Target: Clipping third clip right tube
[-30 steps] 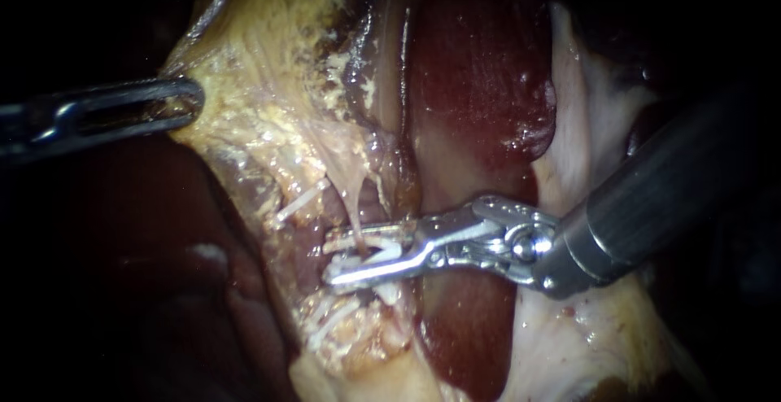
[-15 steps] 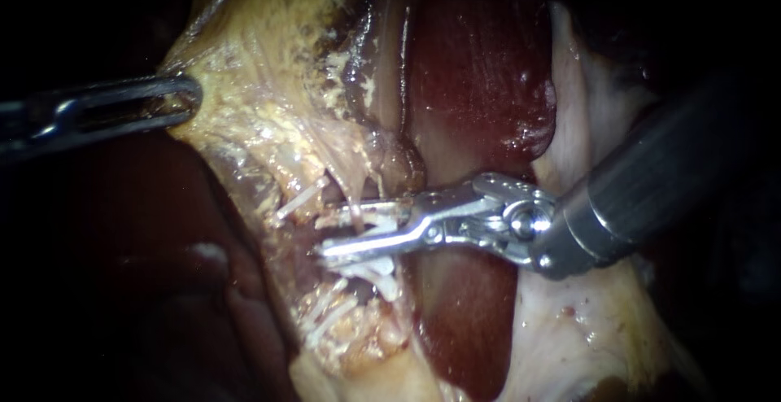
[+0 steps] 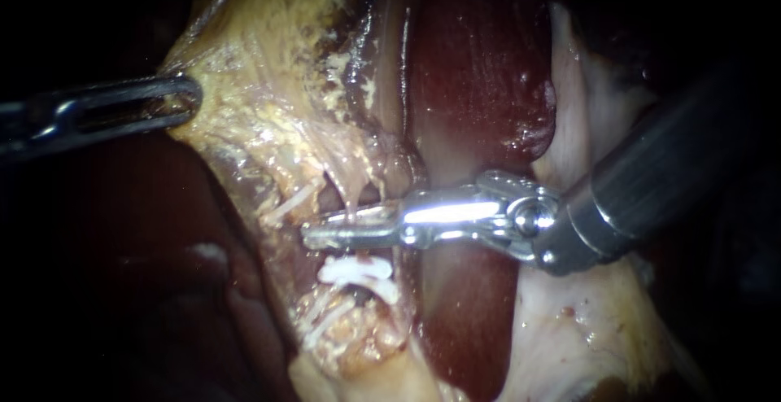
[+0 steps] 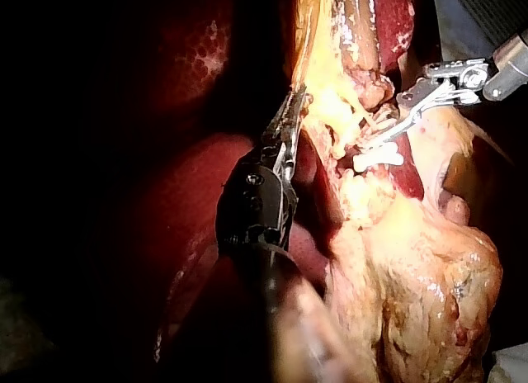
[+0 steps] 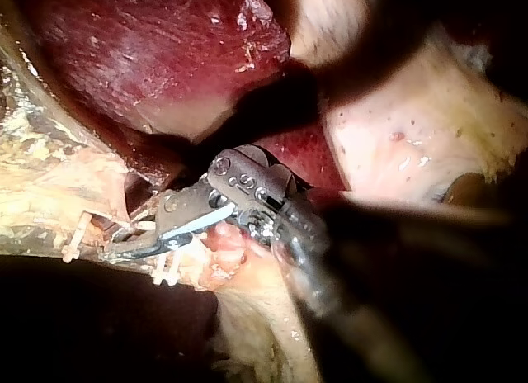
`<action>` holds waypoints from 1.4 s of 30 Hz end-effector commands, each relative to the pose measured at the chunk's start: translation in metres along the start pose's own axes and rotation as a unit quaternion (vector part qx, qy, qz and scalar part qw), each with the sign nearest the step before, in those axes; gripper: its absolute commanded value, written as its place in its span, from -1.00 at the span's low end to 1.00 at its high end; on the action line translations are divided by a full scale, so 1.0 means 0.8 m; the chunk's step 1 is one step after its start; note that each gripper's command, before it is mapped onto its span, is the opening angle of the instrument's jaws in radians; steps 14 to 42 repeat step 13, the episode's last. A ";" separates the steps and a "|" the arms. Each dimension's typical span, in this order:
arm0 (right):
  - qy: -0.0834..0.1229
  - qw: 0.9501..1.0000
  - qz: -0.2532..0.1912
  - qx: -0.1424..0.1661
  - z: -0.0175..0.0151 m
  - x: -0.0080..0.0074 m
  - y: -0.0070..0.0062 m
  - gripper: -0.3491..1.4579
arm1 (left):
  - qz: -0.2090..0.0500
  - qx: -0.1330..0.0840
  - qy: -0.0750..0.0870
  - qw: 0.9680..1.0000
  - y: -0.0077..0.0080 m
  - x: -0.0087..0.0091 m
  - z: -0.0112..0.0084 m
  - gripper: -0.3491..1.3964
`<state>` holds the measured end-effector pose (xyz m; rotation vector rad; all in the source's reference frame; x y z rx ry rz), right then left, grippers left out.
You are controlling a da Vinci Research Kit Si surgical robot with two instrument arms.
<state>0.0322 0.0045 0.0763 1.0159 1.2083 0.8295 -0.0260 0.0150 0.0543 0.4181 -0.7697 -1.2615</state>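
While tight on tube (image 3: pixel 351 203), right instrument (image 3: pixel 314 237)

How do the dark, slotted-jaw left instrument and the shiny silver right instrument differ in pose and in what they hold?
The dark left instrument sits at the field's edge; the shiny silver right instrument reaches into its middle. The left instrument's jaws grip the rim of yellowish fatty tissue; the right instrument's jaws close across a thin pale tube, just above a white clip. Shared: both are shut on something.

The counter is lost in darkness; bearing everything in sight is the dark red liver (image 3: pixel 480 85), with yellowish fatty tissue (image 3: pixel 268 117) draped on it.
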 end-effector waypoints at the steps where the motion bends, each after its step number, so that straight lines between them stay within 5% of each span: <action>1: 0.000 1.000 0.006 0.000 0.0001 -0.0001 -0.0001 -1.00 | 0.000 0.000 0.000 1.000 0.0000 0.0000 0.0000 -1.00; 42: 0.001 1.000 0.009 -0.001 0.0002 -0.0001 -0.0004 -1.00 | 0.000 -0.001 0.000 1.000 -0.0001 0.0000 0.0000 -1.00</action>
